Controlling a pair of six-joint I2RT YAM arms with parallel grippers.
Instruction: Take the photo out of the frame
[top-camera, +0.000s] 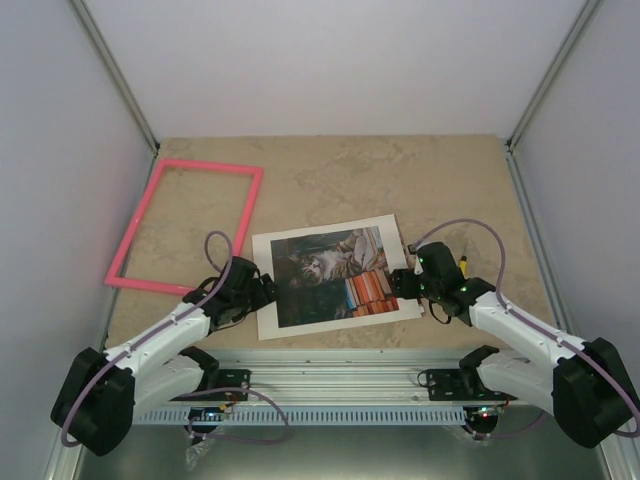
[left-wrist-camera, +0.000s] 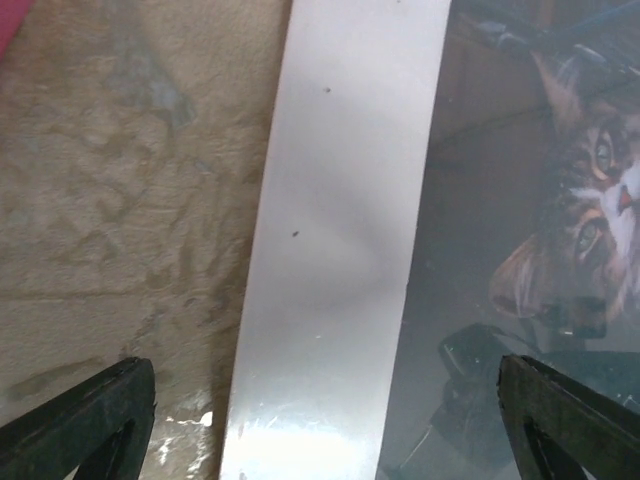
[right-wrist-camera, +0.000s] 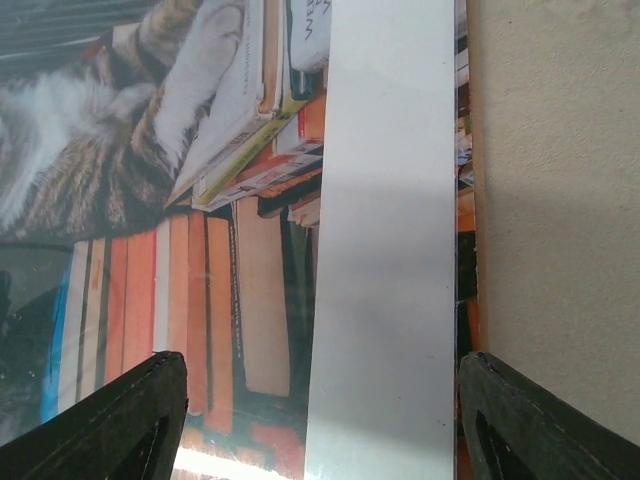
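The pink frame (top-camera: 134, 226) lies empty on the table at the far left, and its corner shows in the left wrist view (left-wrist-camera: 8, 20). The photo (top-camera: 325, 268) of a cat among orange books lies flat in the middle under a white mat (top-camera: 330, 227). My left gripper (top-camera: 262, 290) is open over the mat's left strip (left-wrist-camera: 340, 200), one finger over the table, the other over the photo (left-wrist-camera: 560, 200). My right gripper (top-camera: 400, 283) is open, straddling the mat's right strip (right-wrist-camera: 390, 200) beside the books in the photo (right-wrist-camera: 150, 150). Neither holds anything.
The photo's surface is glossy and reflects my left gripper. A thin sliver of print shows past the mat's right edge. Grey walls with metal posts (top-camera: 120, 80) close the table's left, right and back. The arm bases stand along the near rail (top-camera: 330, 375).
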